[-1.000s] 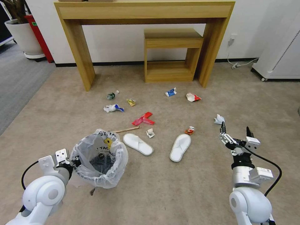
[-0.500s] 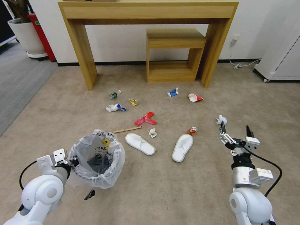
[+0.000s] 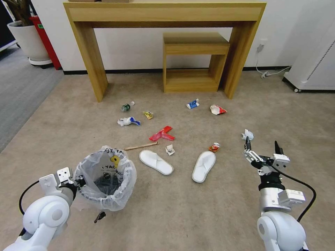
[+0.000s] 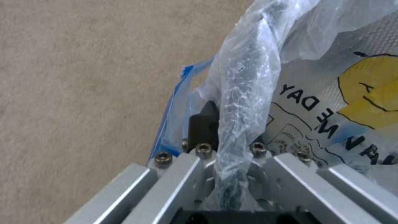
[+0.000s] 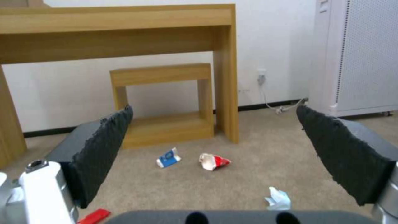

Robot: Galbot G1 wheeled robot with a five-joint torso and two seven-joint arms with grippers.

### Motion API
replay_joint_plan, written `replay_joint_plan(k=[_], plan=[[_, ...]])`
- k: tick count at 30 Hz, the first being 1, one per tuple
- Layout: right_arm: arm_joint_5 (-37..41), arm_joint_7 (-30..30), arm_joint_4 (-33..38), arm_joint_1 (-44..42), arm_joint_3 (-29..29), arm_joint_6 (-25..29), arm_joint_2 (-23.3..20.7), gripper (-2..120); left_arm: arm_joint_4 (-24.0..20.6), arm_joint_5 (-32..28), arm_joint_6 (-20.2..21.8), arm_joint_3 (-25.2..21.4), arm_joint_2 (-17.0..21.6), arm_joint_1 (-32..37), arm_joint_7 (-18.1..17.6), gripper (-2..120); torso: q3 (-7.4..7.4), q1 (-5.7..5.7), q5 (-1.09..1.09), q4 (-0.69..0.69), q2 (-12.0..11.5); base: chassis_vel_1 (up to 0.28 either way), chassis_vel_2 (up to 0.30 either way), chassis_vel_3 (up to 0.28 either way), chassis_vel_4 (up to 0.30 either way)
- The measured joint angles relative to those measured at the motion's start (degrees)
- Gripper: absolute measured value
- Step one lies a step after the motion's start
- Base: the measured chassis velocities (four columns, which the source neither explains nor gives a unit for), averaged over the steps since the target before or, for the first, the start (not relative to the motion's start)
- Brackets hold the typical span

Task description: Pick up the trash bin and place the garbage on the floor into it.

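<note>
Beige carpet (image 3: 195, 216) ran under me toward the wooden console table (image 3: 164, 14) at the wall. Nearest, my left gripper (image 4: 226, 137) was clamped on the bagged rim of the trash bin (image 3: 104, 179), which I judged was lifted just clear of the carpet at my left. My right gripper (image 3: 262, 149) hung with its fingers spread and nothing between them. Beyond lay two white slippers (image 3: 156, 162), a wooden stick (image 3: 141, 145), red paper (image 3: 161, 133), a small bottle (image 3: 126, 106) and a blue-white tube (image 3: 192, 104). With the bin in hand, collection seemed not yet begun; the next move called for bringing bin and free fingers to the closest litter.
</note>
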Motion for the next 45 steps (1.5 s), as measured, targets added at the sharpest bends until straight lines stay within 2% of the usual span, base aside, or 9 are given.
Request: replay_joint_plan(k=[23, 45], plan=[[-0.56, -0.07, -0.52, 0.15, -0.34, 0.09, 0.37, 100, 0.27, 0.61, -0.24, 0.11, -0.14, -0.27, 0.21, 0, 0.00, 0.00, 0.01, 0.00, 0.00, -0.056, 0.056, 0.058, -0.058], [-0.95, 0.81, -1.57, 0.85, -0.66, 0.46, -0.01, 100, 3.00, 0.64, -0.37, 0.18, 0.12, -1.70, 0.48, 0, 0.00, 0.00, 0.00, -0.01, 0.00, -0.033, 0.030, 0.029, -0.030]])
